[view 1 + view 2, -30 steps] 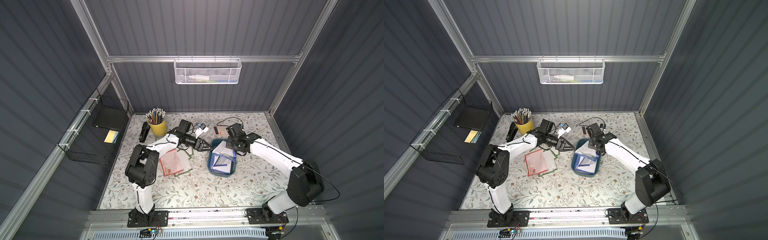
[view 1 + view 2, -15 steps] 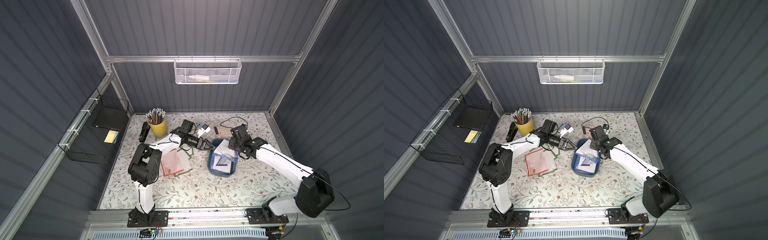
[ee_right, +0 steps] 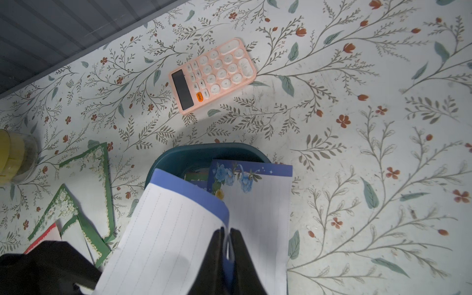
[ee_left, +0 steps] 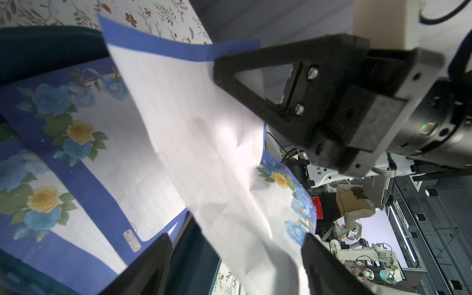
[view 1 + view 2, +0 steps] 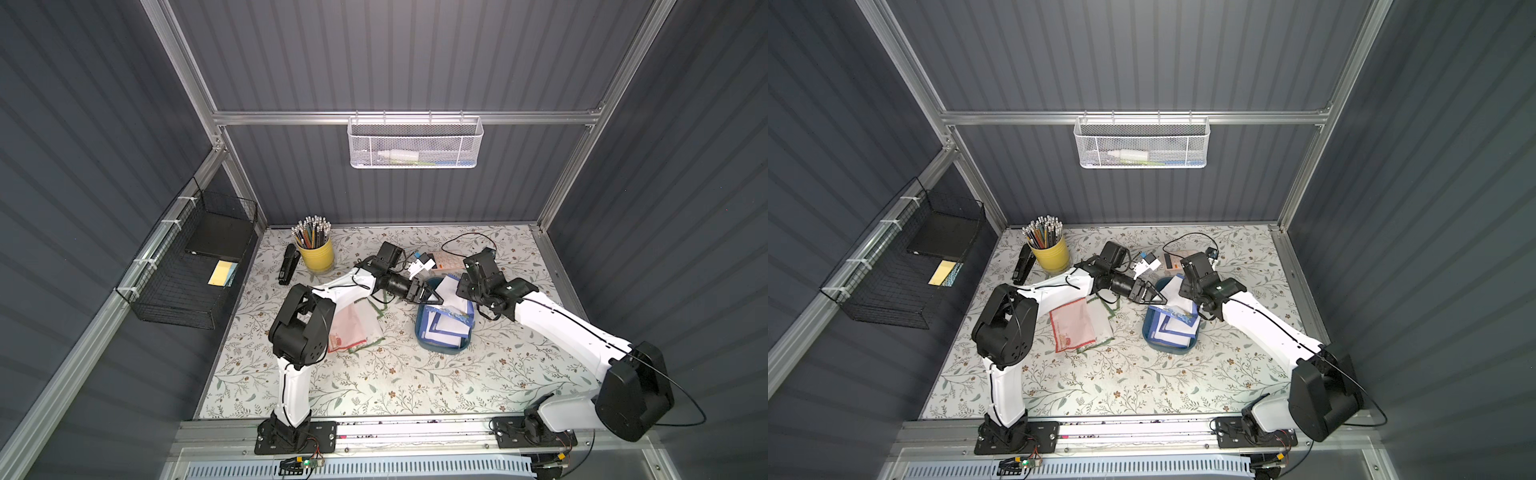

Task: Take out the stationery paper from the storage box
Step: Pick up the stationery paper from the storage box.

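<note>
Right pincer (image 3: 227, 231) pinches stationery paper (image 3: 168, 229), clear only wrist-side.

Enclosed by dark ribbed walls (image 5: 395, 54) on aluminium framing (image 5: 291, 117). Floored with a pale floral-print tabletop (image 5: 415, 382). White mesh basket (image 5: 414, 143) on the rear rail, black wire basket (image 5: 187, 286) on a side wall.

Lifted stationery paper (image 3: 166, 229) hides most of the storage box (image 3: 184, 155); the frame edge crops the yellow cup (image 3: 10, 155). Upper centre in both top views, the white mesh basket (image 5: 413, 141) (image 5: 1142, 141) holds contents too small to tell.
</note>
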`<state>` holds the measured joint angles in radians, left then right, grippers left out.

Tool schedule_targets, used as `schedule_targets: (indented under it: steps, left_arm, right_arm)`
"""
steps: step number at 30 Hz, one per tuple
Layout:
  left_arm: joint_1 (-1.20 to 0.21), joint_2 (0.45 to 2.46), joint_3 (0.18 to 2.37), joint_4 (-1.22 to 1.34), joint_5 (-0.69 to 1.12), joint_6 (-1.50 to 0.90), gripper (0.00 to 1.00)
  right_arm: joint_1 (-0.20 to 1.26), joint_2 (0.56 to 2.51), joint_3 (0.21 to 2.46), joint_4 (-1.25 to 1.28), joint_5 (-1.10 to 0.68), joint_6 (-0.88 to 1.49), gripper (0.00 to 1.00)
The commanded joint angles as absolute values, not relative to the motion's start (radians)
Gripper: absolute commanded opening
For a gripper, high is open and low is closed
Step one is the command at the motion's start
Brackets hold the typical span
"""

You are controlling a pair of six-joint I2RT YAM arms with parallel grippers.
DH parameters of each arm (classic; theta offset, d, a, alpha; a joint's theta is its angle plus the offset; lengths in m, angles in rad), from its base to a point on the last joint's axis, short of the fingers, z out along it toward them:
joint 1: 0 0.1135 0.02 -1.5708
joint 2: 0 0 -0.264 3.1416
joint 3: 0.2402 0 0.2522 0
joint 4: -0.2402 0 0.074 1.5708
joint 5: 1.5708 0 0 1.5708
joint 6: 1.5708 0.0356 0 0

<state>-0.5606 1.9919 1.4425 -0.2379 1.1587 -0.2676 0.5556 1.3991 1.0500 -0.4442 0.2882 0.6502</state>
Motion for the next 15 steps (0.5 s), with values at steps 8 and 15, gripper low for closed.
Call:
schedule_targets:
  steps: [8,15]
  left_arm:
    - [-0.563,1.990,1.460,-0.190,1.166,-0.323,0.49]
    - [-0.563,1.966,1.460,-0.192,1.149,-0.331,0.12]
  right_arm:
    - [0.578,1.416,1.055,-0.420,0.281,0.640,0.10]
    - [0.583,1.428,1.057,-0.417,0.281,0.640,0.11]
